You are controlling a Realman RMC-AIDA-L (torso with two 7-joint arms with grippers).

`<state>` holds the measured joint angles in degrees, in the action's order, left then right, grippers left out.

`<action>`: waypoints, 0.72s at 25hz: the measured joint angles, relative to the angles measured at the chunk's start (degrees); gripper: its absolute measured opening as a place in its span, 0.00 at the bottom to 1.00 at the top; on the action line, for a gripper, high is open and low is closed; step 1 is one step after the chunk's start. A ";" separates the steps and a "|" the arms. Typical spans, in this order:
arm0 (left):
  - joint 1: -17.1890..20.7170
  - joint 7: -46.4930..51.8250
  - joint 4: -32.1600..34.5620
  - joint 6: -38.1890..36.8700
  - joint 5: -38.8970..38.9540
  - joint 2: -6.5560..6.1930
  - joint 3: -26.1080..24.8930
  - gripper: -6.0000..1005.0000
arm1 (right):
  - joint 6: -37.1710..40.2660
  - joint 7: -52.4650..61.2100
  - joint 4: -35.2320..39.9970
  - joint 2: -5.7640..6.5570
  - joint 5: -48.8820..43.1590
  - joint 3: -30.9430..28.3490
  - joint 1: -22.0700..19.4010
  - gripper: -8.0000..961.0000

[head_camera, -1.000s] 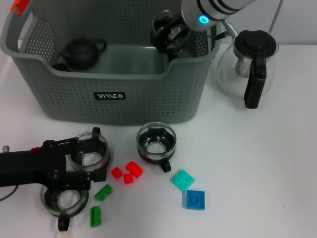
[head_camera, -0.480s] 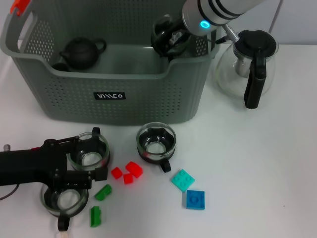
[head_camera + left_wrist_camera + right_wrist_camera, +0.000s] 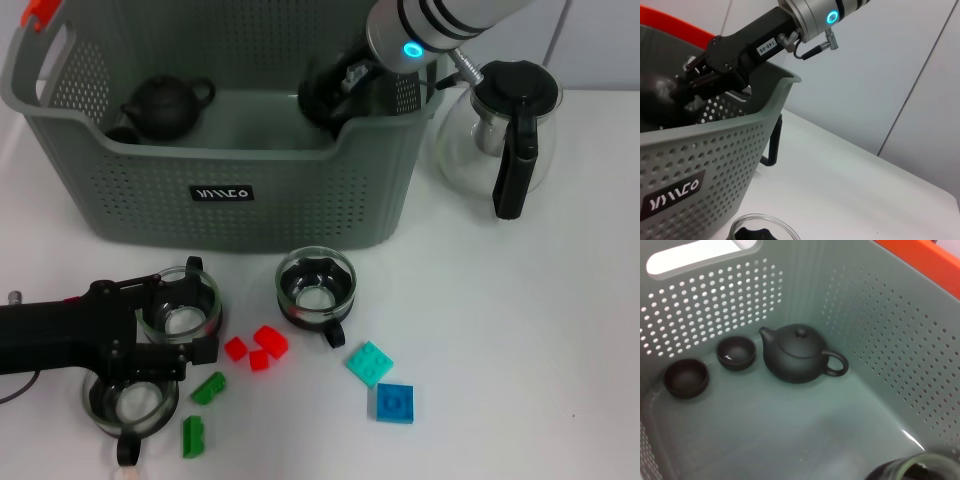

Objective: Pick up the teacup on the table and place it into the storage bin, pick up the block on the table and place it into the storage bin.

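Storage bin (image 3: 240,190): grey perforated basket at the far side of the table (image 3: 520,330), black label on its near wall, an orange-tipped handle at its far left corner
Right gripper (image 3: 335,85): inside the bin's right end, just behind the near wall's rim, clenched around a glass teacup (image 3: 322,80)
Held teacup: hangs above the bin floor near the bin's right wall; the right wrist view shows only a piece of its glass rim (image 3: 920,467)
Inside the bin: a dark teapot (image 3: 797,360) at the left end, with two small dark cups (image 3: 736,352) and (image 3: 686,377) beside it on the floor
Left gripper (image 3: 150,345): above the table in front of the bin's left half, black fingers open above a glass teacup (image 3: 180,308)
Other teacups: one (image 3: 130,405) nearer than the left gripper, partly under it; one (image 3: 316,285) in front of the bin's middle, standing free with a black handle
Blocks: red pieces (image 3: 262,348) in front of the bin between the two nearer cups; two green ones (image 3: 208,388) and (image 3: 192,436) farther from the bin; a teal block (image 3: 369,362) and a blue block (image 3: 395,403) touching each other, in front of the bin's right end
Glass pot (image 3: 500,125): black lid and handle, just right of the bin, apart from it
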<state>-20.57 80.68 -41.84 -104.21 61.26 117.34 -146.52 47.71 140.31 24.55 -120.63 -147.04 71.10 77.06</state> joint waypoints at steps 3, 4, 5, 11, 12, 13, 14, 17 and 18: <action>0.00 0.00 0.00 -0.07 0.00 -0.01 0.00 0.90 | 0.03 0.06 0.01 0.06 0.01 0.00 0.01 0.15; 0.00 0.00 0.00 -0.08 0.00 -0.01 0.00 0.90 | 0.05 0.07 0.04 0.08 0.02 0.00 0.01 0.22; 0.00 0.00 0.00 -0.08 0.00 -0.01 0.00 0.90 | 0.10 0.10 0.14 0.10 0.03 0.00 0.01 0.30; 0.06 0.00 0.00 -0.19 0.00 -0.01 -0.85 0.90 | 1.26 0.15 0.93 0.21 0.07 -0.45 -0.17 0.52; 0.07 0.00 0.00 -0.19 0.00 -0.01 -0.91 0.90 | 1.88 0.21 1.58 0.25 0.08 -0.54 -0.26 0.52; 0.07 0.00 0.00 -0.20 0.00 -0.01 -0.99 0.90 | 2.74 0.35 2.52 0.28 0.08 -0.58 -0.41 0.52; 0.08 0.00 0.00 -0.20 0.00 -0.01 -1.06 0.90 | 3.81 0.53 3.73 0.32 0.09 -0.61 -0.60 0.52; 0.09 0.00 -0.07 -0.21 0.00 -0.01 -1.49 0.90 | 8.42 0.85 9.02 0.39 0.08 -0.62 -1.67 0.52; 0.09 0.00 -0.07 -0.21 0.00 -0.01 -1.54 0.90 | 10.36 0.89 11.24 0.40 0.10 -0.62 -2.14 0.52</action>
<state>-20.48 80.68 -41.91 -104.43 61.26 117.33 -148.06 58.07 141.20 35.79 -120.24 -146.94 70.48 74.91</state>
